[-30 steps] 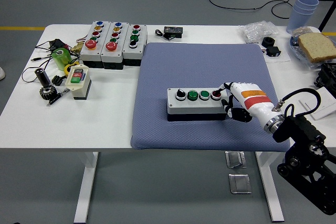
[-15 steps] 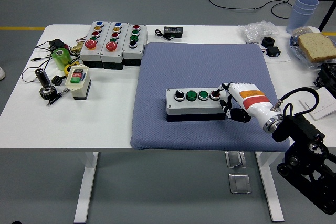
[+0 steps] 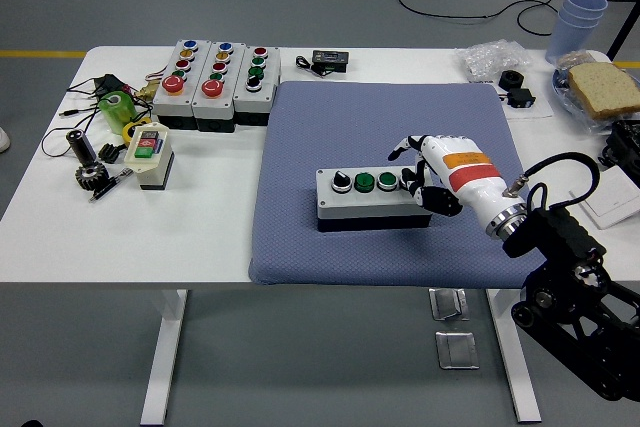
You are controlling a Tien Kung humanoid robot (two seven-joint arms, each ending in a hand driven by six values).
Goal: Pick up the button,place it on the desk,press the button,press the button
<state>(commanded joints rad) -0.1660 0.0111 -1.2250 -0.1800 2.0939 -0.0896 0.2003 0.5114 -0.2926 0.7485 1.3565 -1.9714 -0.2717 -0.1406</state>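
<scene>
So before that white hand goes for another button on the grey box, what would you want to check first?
1. Button box flat on the blue mat: ok, it sits level near the mat's middle.
2. Right hand lined up with a button: ok, it is at the box's right end, over the rightmost button.
3. Finger touching that button: cannot tell, the hand hides it.
4. Other buttons free: ok, the black knob and two green buttons are uncovered.
5. Space around the box: ok, nothing else lies on the mat.
6. Left hand out of the way: ok, it is not in view.
</scene>
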